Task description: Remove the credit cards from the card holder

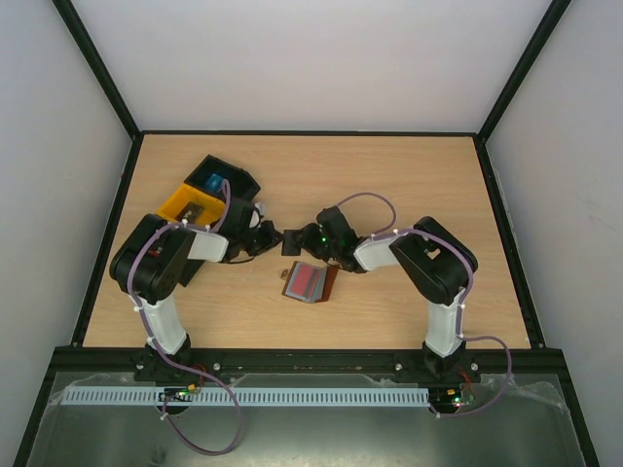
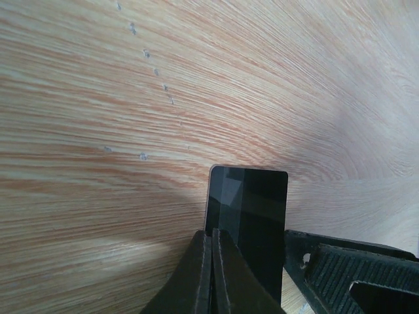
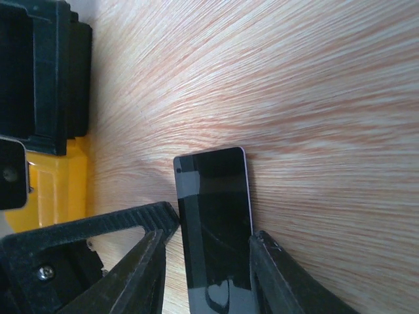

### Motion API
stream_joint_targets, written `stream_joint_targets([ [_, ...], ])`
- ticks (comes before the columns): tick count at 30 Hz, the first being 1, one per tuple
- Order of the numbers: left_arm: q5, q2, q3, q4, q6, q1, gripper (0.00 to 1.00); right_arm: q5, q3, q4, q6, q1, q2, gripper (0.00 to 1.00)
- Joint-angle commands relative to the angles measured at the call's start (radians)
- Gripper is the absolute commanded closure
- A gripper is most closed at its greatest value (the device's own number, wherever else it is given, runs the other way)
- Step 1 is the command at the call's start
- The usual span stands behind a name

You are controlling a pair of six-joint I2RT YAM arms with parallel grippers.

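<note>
Dark grey card (image 1: pixel 290 241): lying flat on the worktop (image 1: pixel 419 175) between both arms. Left gripper (image 2: pixel 211 255): jaws pinched flat together on one edge of this card. Right gripper (image 3: pixel 215 226): jaws part-way apart, spanning the card's width, one finger on each long edge. Card holder (image 1: pixel 329 282): lying open on the worktop just near-side of the grippers, red card (image 1: pixel 308 282) showing in it. Yellow bin (image 1: pixel 190 206) and black bin (image 1: pixel 229 178): far left, touching

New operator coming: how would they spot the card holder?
On the wooden table, look between the left arm and right arm. The card holder lies open there: flat brown leather showing a red card, unlike the yellow bin and black bin.
</note>
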Motion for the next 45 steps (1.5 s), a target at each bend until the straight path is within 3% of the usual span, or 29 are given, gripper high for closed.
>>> stream_joint_targets([
  [1, 0.017, 0.041, -0.078, -0.127, -0.020, -0.025, 0.97, -0.049, -0.024, 0.210, 0.103, 0.010, 0.033, 0.64],
  [19, 0.019, 0.010, -0.098, -0.116, -0.039, -0.023, 0.97, -0.167, -0.104, 0.527, 0.230, 0.011, 0.086, 0.64],
  [32, 0.012, 0.006, -0.094, -0.121, -0.030, -0.015, 0.97, -0.076, -0.071, 0.274, 0.111, 0.000, 0.096, 0.65],
  [39, 0.008, -0.002, -0.093, -0.127, -0.024, -0.009, 0.97, 0.002, -0.072, 0.171, 0.038, 0.000, 0.047, 0.97],
  [43, 0.023, -0.049, -0.080, -0.154, -0.018, -0.004, 0.97, 0.043, -0.051, 0.081, -0.082, -0.004, -0.001, 0.98],
  [45, 0.016, -0.109, -0.056, -0.208, -0.007, -0.003, 0.92, 0.095, -0.027, 0.004, -0.178, -0.006, -0.036, 0.98],
])
